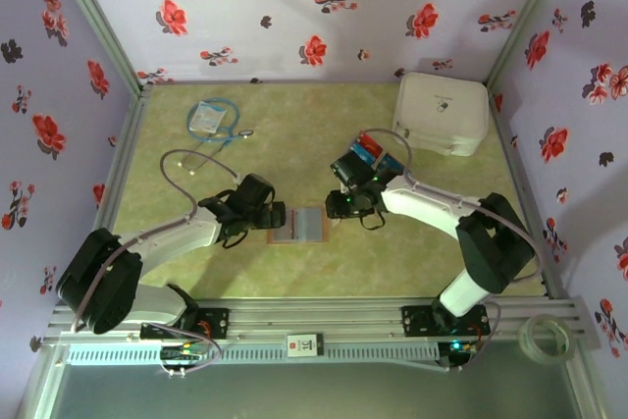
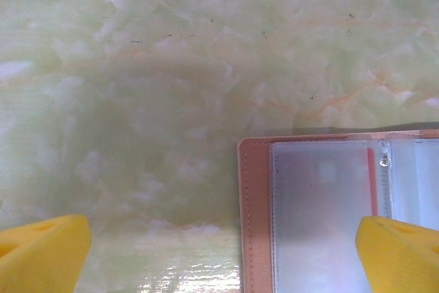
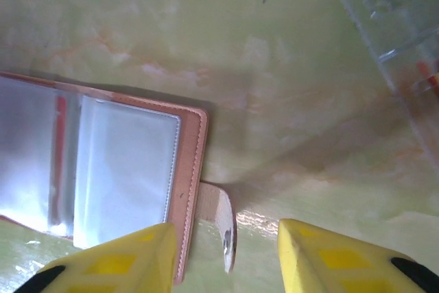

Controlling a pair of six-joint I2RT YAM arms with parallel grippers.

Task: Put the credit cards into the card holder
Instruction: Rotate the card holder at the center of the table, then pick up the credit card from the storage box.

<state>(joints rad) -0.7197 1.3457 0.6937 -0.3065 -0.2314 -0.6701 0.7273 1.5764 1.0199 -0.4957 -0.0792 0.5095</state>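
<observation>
The table [image 1: 324,125] carries everything, and the card holder [image 1: 297,226] lies open flat near its middle, pockets up, presumably so cards can slide in from above. The white case [image 1: 442,113] sits well away from the card holder, up and to the right, and plays no part here.

The left gripper [image 2: 219,238] rests at the holder's left edge with its jaws spread wide and empty. One finger is over bare table and the other over the clear sleeve, which looks like a stance for pinning the cover flat.

The right gripper [image 3: 223,238] is at the holder's right edge, jaws partly apart and gripping nothing. The credit cards [image 1: 371,151], red and blue, sit stacked beyond the holder's right side, behind that gripper, apparently in a clear tray [image 3: 384,32].

The holder's clasp tab [image 3: 221,228] sticks out between the right fingers. A thin red strip behind the sleeves may be a card already slotted, though the blur leaves that uncertain.
</observation>
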